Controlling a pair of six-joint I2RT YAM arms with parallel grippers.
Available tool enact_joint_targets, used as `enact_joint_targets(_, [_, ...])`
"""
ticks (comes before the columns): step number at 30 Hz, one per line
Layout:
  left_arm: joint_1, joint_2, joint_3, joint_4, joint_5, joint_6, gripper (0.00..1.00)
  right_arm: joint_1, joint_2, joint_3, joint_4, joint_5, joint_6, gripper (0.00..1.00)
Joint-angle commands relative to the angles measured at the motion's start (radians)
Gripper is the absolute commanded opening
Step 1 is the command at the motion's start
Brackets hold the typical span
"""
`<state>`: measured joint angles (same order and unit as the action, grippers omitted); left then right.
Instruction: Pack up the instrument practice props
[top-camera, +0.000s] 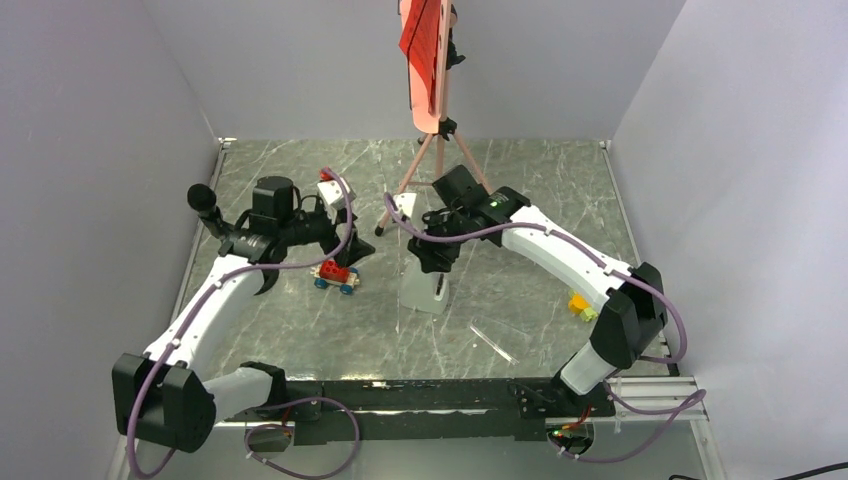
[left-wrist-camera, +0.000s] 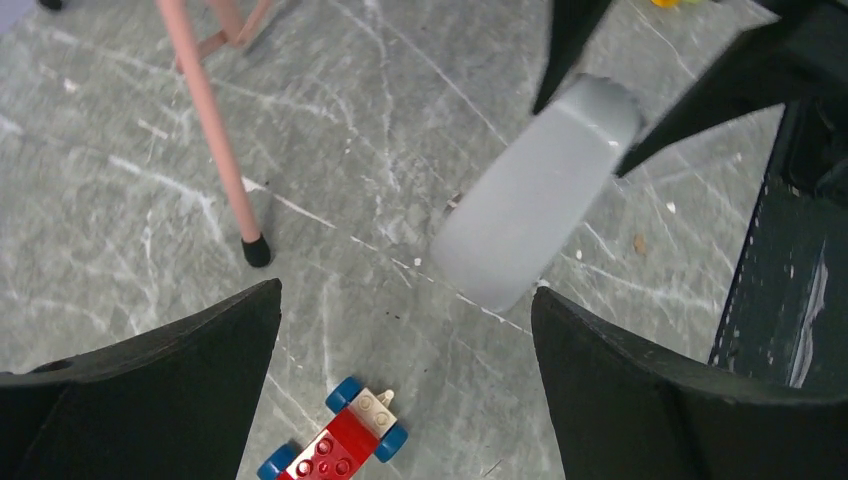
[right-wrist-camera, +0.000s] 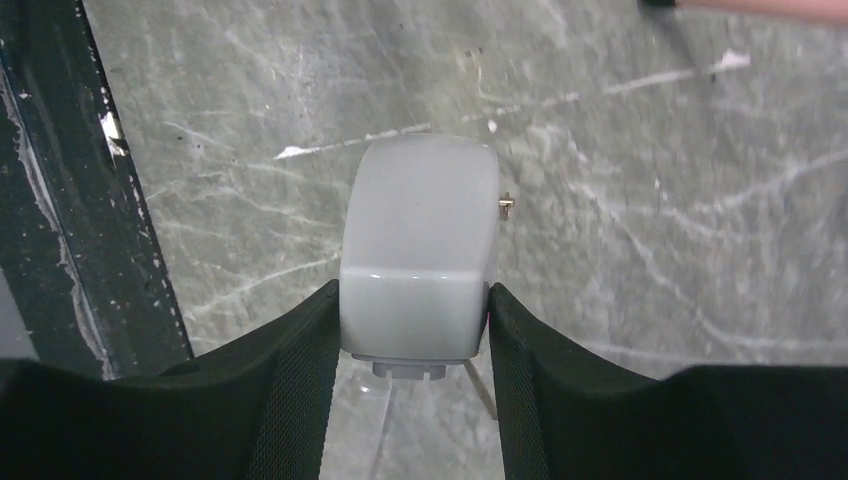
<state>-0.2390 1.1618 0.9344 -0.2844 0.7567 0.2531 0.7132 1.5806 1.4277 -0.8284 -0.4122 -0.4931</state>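
Right tool (right-wrist-camera: 413, 292): clenched on the grey-white wedge-shaped metronome (right-wrist-camera: 420, 230), one finger pressed flat against each side of its body. The metronome sits near the middle of the tabletop (top-camera: 540, 200); whether its base rests on the surface or is raised cannot be told.

Left tool (left-wrist-camera: 405, 292): released, jaws spread wide, grasping nothing. It hangs above the red toy car (left-wrist-camera: 335, 445) with blue wheels, just left of the metronome.

Surroundings and obstructions:
- Salmon-pink music stand (top-camera: 427, 100) stands upright at the far middle of the tabletop, behind both tools. One black-capped foot (left-wrist-camera: 256, 250) lands just beside the left tool and near the metronome, so a leg runs close to both arms.
- Red sheet of printed notes (top-camera: 420, 35) rests on the stand's desk, at the top of the overhead view.
- Thin clear stick (top-camera: 492, 340) lies flat on the tabletop, nearer the arm bases than the metronome and apart from it.
- Small yellow and green item (top-camera: 580, 305) lies beside the right arm, well apart from the rest; too small to identify.

Count: two tools, one metronome, one music stand, one red sheet, one clear stick, one toy car, one yellow and green item.
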Motion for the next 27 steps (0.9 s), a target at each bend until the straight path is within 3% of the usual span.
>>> enact_joint_targets(1, [-0.021, -0.052, -0.022, -0.051, 0.118, 0.187, 0.99, 0.038, 0.008, 0.07, 0.133, -0.055, -0.097, 0.16])
enact_joint_targets(3, [-0.03, -0.057, -0.037, -0.038, 0.12, 0.191, 0.99, 0.048, 0.021, 0.086, 0.123, -0.052, -0.098, 0.59])
enact_joint_targets(5, [-0.042, -0.054, -0.04, -0.034, 0.14, 0.209, 0.99, 0.052, 0.011, 0.088, 0.122, -0.038, -0.098, 0.8])
enact_joint_targets(7, [-0.062, -0.042, -0.028, -0.045, 0.161, 0.242, 0.99, 0.043, -0.028, 0.081, 0.118, -0.026, -0.109, 0.88])
enact_joint_targets(10, [-0.102, 0.006, 0.02, -0.075, 0.165, 0.288, 0.99, 0.009, -0.101, 0.082, 0.086, -0.053, -0.155, 0.92])
enact_joint_targets(15, [-0.191, 0.102, 0.105, -0.098, 0.128, 0.324, 0.99, -0.168, -0.256, -0.024, 0.063, -0.285, -0.158, 0.95])
enact_joint_targets(20, [-0.29, 0.188, 0.155, -0.066, 0.087, 0.307, 0.99, -0.314, -0.392, -0.246, 0.092, -0.431, -0.163, 0.87])
enact_joint_targets(27, [-0.325, 0.285, 0.257, -0.156, 0.06, 0.379, 0.99, -0.321, -0.518, -0.549, 0.362, -0.507, -0.076, 0.73])
